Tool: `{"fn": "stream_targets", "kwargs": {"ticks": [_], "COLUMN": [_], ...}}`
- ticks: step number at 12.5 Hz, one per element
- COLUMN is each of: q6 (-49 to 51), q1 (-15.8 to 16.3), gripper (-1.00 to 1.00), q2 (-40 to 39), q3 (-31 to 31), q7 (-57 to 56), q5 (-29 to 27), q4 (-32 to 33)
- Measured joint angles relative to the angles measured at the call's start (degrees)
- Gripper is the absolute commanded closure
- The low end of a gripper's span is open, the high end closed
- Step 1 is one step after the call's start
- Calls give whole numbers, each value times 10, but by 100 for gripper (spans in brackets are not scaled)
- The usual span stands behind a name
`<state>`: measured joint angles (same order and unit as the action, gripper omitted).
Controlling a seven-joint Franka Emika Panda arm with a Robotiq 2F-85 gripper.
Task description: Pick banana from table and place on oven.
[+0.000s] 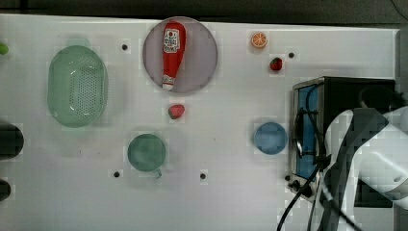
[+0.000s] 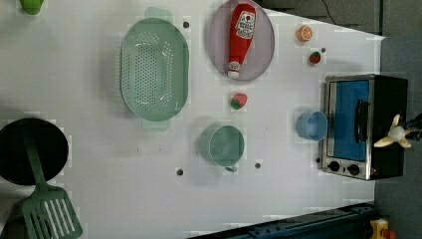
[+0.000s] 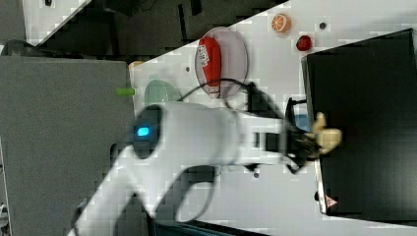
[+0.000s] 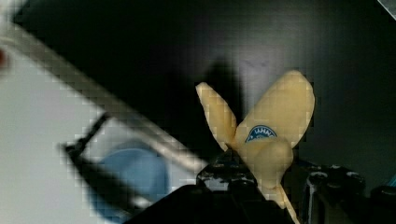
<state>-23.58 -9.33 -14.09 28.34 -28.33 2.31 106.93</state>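
in the top view the white arm reaches in over the oven (image 1: 337,96), whose blue glass door faces the blue cup (image 1: 270,138) just beside it on the white desk (image 1: 221,202); the arm covers much of the black oven top, so the banana cannot be made out here. in the left view the banana (image 2: 396,135) hangs over the black top of the oven (image 2: 366,127), on the side away from the door, with its peel strips splayed out to either side; the dark fingers reach it from the far edge, likely because the arm comes across from beyond the oven. in the right view the gripper (image 3: 309,143) sits at the end of the white arm, just over the door-side edge of the oven (image 3: 364,128), and its fingers are narrowed around the banana (image 3: 327,133), which juts out past them over the black top; holding it by one end keeps the rest free to settle on the top. in the wrist view the banana (image 4: 271,135) stands out from between the fingers, two peel strips fanned above a small blue sticker, with the dark oven top (image 4: 140,51) close behind it and its silver front edge and handle off to one side. by my judgement the carry is nearly done and what is left is lowering and letting go; whether the banana already touches the top i cannot tell.
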Motion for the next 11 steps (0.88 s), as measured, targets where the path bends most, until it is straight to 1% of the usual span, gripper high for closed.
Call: {"fn": "stream_targets", "kwargs": {"ticks": [1, 2, 4, 5, 7, 8, 11], "q6": [-4, -3, -14, -36, -57, -48, -23], "q1": [-3, -6, -6, -5, -3, -1, 7], "gripper": [44, 24, -21, -43, -88, -100, -100], "q2": [-15, -29, -46, -49, -45, -41, -16], "q3": [8, 11, 14, 15, 14, 13, 6], "q7": [-21, -44, -76, -78, -92, -97, -101], "q5": [-5, -11, -8, -7, -18, -18, -18], "q4": [-2, -7, -21, -27, -38, -39, -38]}}
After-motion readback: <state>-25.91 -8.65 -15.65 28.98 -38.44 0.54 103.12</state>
